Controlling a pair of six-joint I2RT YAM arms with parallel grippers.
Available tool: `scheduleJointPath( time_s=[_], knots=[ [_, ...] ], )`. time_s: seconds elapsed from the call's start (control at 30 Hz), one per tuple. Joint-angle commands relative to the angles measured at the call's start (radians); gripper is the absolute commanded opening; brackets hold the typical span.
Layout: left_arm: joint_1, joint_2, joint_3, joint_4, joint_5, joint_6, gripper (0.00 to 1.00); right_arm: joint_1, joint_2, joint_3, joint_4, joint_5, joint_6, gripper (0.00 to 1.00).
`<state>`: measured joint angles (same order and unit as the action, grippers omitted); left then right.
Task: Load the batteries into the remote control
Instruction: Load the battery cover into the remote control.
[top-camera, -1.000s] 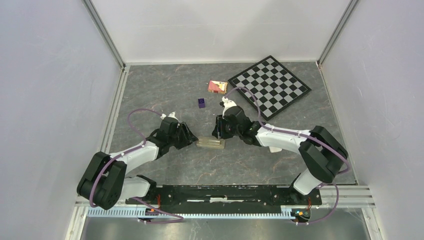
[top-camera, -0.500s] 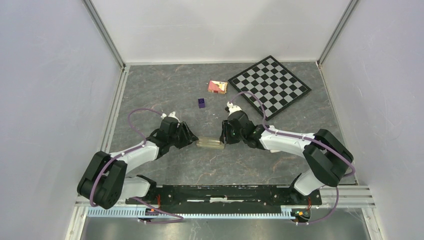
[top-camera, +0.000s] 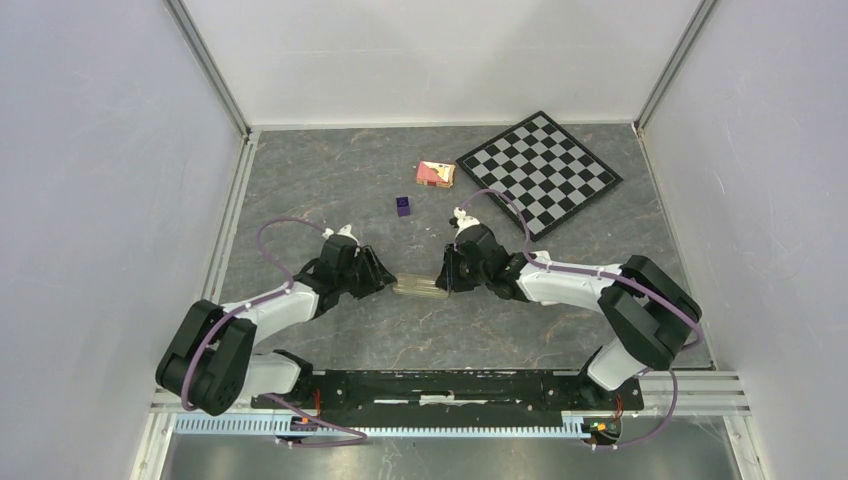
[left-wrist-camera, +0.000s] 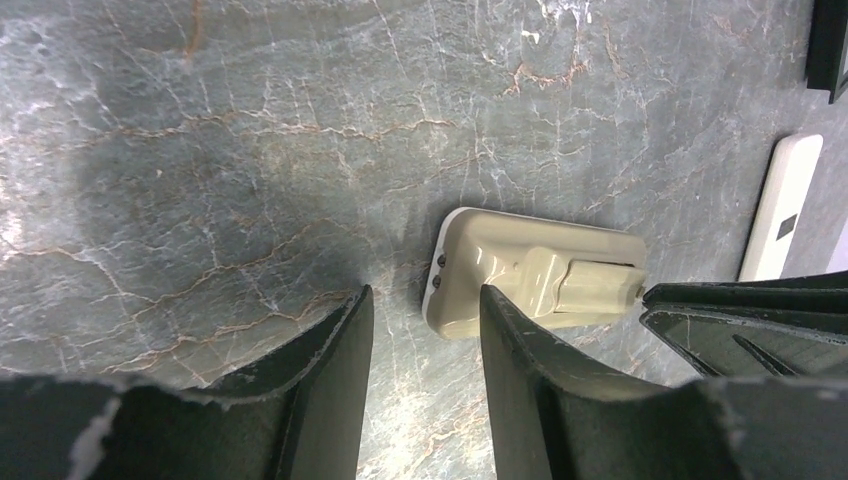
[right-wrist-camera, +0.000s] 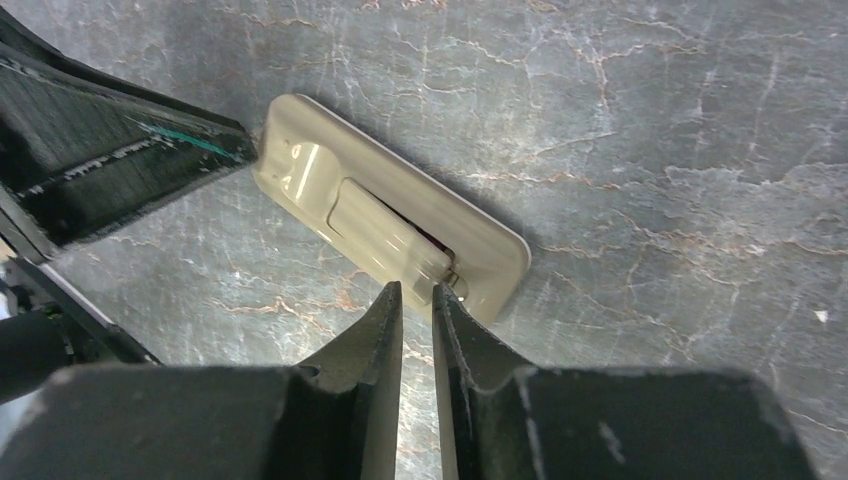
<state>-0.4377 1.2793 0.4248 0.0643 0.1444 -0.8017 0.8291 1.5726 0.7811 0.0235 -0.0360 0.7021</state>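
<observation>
1. Remote control (top-camera: 421, 287), seen from overhead, lies flat between the two sets of jaws. The left gripper (top-camera: 388, 281) is at one end and the right gripper (top-camera: 446, 280) at the other. How wide the jaws stand cannot be read from here. Beyond the jaws and well apart from them lie a purple cube (top-camera: 402, 206), a small orange box (top-camera: 436, 173) and a chessboard (top-camera: 538, 172).
2. In the left wrist view, the left gripper (left-wrist-camera: 425, 292) has its jaws moderately apart and clasps nothing. The remote's tan rounded end (left-wrist-camera: 530, 280) sits just ahead of the gap, toward one finger (left-wrist-camera: 510, 340) that overlaps its corner. Whether they touch, I cannot tell. A white remote (left-wrist-camera: 780, 205) lies farther out on that same side.
3. In the right wrist view, the right gripper (right-wrist-camera: 416, 288) has its jaws narrowed to a thin slit, with table showing through and nothing between them. The tips sit at the remote's long edge (right-wrist-camera: 490, 250), by the end of the battery cover (right-wrist-camera: 385, 235), which has a dark gap along one side. The left gripper's finger (right-wrist-camera: 130, 150) meets the remote's far end.
</observation>
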Motion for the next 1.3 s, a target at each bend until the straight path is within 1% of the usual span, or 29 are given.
scheduleJointPath(
  time_s=[0.0, 0.13, 0.23, 0.33, 0.43, 0.47, 0.5, 0.6, 0.63, 0.7, 0.73, 0.83, 0.9, 0.97, 1.07, 1.17, 1.27],
  knots=[
    [0.003, 0.015, -0.011, 0.054, 0.042, 0.030, 0.48, 0.001, 0.024, -0.009, 0.073, -0.047, 0.042, 0.18],
    [0.004, 0.018, -0.032, 0.089, 0.073, 0.020, 0.43, 0.001, 0.038, -0.030, 0.107, -0.086, 0.083, 0.12],
    [0.003, 0.025, -0.043, 0.109, 0.089, 0.011, 0.41, 0.001, 0.044, -0.053, 0.137, -0.109, 0.116, 0.11],
    [0.004, 0.026, -0.049, 0.109, 0.077, 0.010, 0.41, 0.001, 0.036, -0.047, 0.134, -0.095, 0.108, 0.11],
    [0.003, 0.013, -0.049, 0.094, 0.056, 0.014, 0.40, -0.001, 0.009, -0.039, 0.156, -0.092, 0.090, 0.14],
    [0.004, -0.006, -0.045, 0.076, 0.036, 0.022, 0.40, -0.003, -0.026, -0.026, 0.149, -0.082, 0.069, 0.21],
    [0.004, -0.012, -0.043, 0.068, 0.030, 0.025, 0.40, -0.005, -0.041, -0.023, 0.136, -0.071, 0.060, 0.24],
    [0.004, -0.024, -0.037, 0.047, 0.016, 0.035, 0.41, -0.005, -0.113, -0.044, 0.134, -0.027, 0.044, 0.39],
    [0.004, -0.029, -0.036, 0.041, 0.012, 0.038, 0.41, -0.005, -0.142, -0.053, 0.124, 0.009, 0.037, 0.43],
    [0.004, -0.033, -0.036, 0.035, 0.006, 0.040, 0.42, -0.005, -0.167, -0.038, 0.051, 0.100, 0.014, 0.49],
    [0.003, -0.034, -0.035, 0.035, 0.004, 0.042, 0.42, -0.007, -0.166, -0.019, 0.015, 0.135, 0.000, 0.50],
    [0.003, -0.026, -0.033, 0.035, 0.006, 0.045, 0.42, -0.008, -0.145, 0.001, -0.022, 0.164, -0.013, 0.49],
    [0.004, -0.023, -0.031, 0.035, 0.009, 0.045, 0.43, -0.009, -0.117, 0.010, -0.058, 0.155, -0.007, 0.47],
    [0.004, -0.019, -0.028, 0.036, 0.011, 0.046, 0.44, -0.008, -0.090, 0.011, -0.054, 0.133, -0.005, 0.47],
    [0.003, -0.015, -0.023, 0.038, 0.012, 0.047, 0.48, -0.009, -0.062, 0.001, -0.031, 0.095, 0.005, 0.45],
    [0.003, -0.013, -0.018, 0.043, 0.016, 0.047, 0.51, -0.008, -0.040, -0.005, 0.027, 0.044, 0.021, 0.43],
    [0.004, -0.012, -0.018, 0.056, 0.029, 0.046, 0.55, -0.009, -0.025, -0.009, 0.061, 0.039, 0.031, 0.41]
  ],
)
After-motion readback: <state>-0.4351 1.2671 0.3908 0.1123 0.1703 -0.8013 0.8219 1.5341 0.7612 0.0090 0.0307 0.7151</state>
